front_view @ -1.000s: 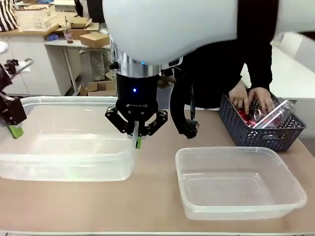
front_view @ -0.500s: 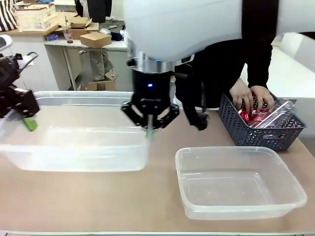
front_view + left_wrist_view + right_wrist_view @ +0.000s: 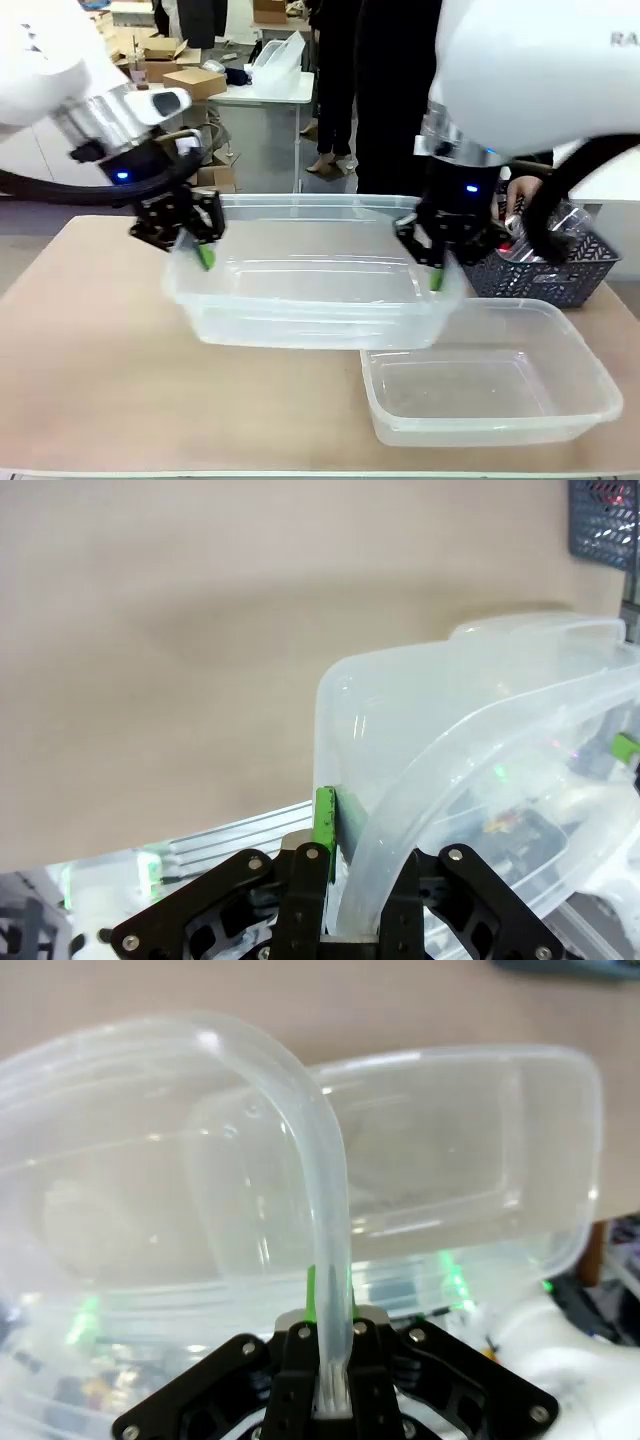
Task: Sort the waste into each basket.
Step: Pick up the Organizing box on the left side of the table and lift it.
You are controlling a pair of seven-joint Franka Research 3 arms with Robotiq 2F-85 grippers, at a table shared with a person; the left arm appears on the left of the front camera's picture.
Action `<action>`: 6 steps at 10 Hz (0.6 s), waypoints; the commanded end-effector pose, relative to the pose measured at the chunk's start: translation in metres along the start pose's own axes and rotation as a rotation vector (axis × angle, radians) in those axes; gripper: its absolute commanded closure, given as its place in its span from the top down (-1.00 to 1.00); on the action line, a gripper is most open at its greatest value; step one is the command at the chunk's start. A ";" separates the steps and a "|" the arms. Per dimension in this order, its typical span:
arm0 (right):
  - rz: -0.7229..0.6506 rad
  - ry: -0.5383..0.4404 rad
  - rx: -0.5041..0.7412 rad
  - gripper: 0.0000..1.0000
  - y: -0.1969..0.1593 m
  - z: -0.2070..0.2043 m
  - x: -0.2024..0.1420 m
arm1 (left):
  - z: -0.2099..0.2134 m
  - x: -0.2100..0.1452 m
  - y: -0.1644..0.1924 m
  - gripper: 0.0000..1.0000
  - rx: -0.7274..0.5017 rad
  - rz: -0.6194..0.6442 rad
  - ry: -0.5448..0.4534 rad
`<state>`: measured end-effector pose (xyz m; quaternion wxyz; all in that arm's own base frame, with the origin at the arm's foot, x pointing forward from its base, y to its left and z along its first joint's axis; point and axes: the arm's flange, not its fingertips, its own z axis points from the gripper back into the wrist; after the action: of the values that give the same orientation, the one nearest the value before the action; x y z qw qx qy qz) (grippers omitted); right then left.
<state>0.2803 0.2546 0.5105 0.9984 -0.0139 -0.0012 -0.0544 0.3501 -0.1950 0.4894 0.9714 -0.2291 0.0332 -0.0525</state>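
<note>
The left end effector and right end effector are each clamped on opposite end rims of a wide clear tub, carrying it above the table, its right end overhanging a smaller clear tub. The waste sits in the dark lattice basket at far right, under a person's hand. Uneven arm motion could flex the thin rim and let it slip free.

Legible text: only grey letters "RA", cut off by the frame edge, on the white rounded shell of the right robot arm in the front view. Nothing readable in either wrist view.
</note>
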 end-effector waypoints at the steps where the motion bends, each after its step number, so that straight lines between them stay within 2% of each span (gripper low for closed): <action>1: -0.006 -0.016 0.063 -0.94 -0.046 -0.036 -0.006 | 0.010 0.031 -0.035 -0.89 -0.119 0.089 0.026; 2: -0.038 -0.027 0.125 -0.94 -0.056 -0.047 0.000 | -0.001 0.032 -0.044 -0.89 -0.100 0.072 0.038; 3: -0.051 -0.058 0.166 -0.94 -0.053 -0.057 0.006 | -0.007 0.037 -0.042 -0.89 -0.082 0.075 0.077; 4: -0.092 -0.103 0.183 -0.94 -0.045 -0.061 0.007 | -0.006 0.042 -0.032 -0.89 -0.078 0.096 0.075; 5: -0.048 -0.054 0.115 -0.94 -0.056 -0.025 0.001 | -0.027 0.033 -0.029 -0.89 -0.006 0.037 0.070; 6: -0.048 -0.054 0.115 -0.94 -0.056 -0.025 0.001 | -0.027 0.033 -0.029 -0.89 -0.006 0.037 0.070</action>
<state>0.2750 0.2003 0.4834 0.9942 0.0581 -0.0409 -0.0808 0.3839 -0.2353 0.4641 0.9734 -0.2111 0.0760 -0.0457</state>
